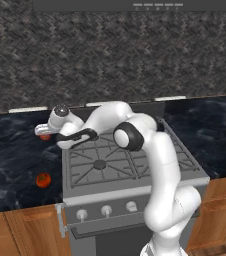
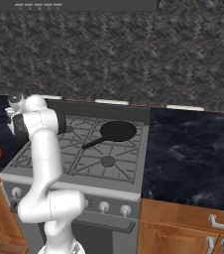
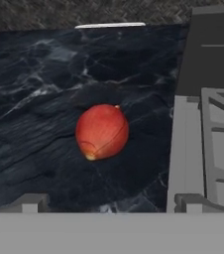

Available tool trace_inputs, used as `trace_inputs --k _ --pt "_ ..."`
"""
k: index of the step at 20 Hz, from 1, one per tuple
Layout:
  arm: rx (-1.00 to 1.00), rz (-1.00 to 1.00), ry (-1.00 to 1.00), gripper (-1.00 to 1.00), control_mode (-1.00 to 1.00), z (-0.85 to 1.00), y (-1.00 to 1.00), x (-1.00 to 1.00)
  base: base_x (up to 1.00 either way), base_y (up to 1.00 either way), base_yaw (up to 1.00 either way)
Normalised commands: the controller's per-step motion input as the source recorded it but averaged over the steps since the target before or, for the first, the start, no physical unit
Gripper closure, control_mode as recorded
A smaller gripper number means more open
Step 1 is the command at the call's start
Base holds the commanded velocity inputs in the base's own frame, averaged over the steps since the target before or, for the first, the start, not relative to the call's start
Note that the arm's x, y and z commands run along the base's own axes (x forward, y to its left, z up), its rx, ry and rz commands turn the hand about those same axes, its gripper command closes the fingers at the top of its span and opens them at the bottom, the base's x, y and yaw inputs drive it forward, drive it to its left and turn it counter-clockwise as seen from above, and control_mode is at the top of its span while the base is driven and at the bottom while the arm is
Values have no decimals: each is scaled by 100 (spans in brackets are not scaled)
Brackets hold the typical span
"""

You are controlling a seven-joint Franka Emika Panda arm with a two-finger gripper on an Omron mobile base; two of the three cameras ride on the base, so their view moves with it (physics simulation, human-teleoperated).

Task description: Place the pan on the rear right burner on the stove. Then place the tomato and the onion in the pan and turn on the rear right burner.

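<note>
The pan [image 2: 118,131] sits on the rear right burner [image 2: 124,130] of the stove [image 2: 134,163], its long handle running forward and to the left over the grates, so the first step of the task looks done. The pan appears empty, and nothing red lies in it. The arm reaches out to the left of the stove, over the dark marbled counter [image 1: 10,165], and the end effector [image 1: 43,131] hangs just above a small red ball at the back of that counter. In the hand view this ball, the onion [image 3: 102,131], lies on the counter a little beyond the two finger tips, which stand far apart at the bottom corners with nothing between them; the end effector is spread wide and holds nothing. The onion is plain and pinkish-red with a pale patch at one end, and it lies close to the stove's left edge without touching it. The tomato [image 1: 43,180], more orange with a dark stem spot, rests nearer the front of the same counter, well apart from the onion. Judging from this, the onion pickup is the step in hand; carrying it to the pan, fetching the tomato, and turning the knob for the rear right burner all remain to be done.
</note>
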Motion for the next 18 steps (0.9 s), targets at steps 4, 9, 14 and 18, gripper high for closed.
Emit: trace_inputs --k 4,9,14,18 --pt "-2 0 0 -100 -100 -11 11 19 0 0 0" --pt "-2 0 0 -100 -100 -10 14 24 0 0 0" --pt "-2 0 0 -100 -100 -10 15 24 0 0 0" --pt "-1 0 0 -100 -100 -9 11 26 0 0 0"
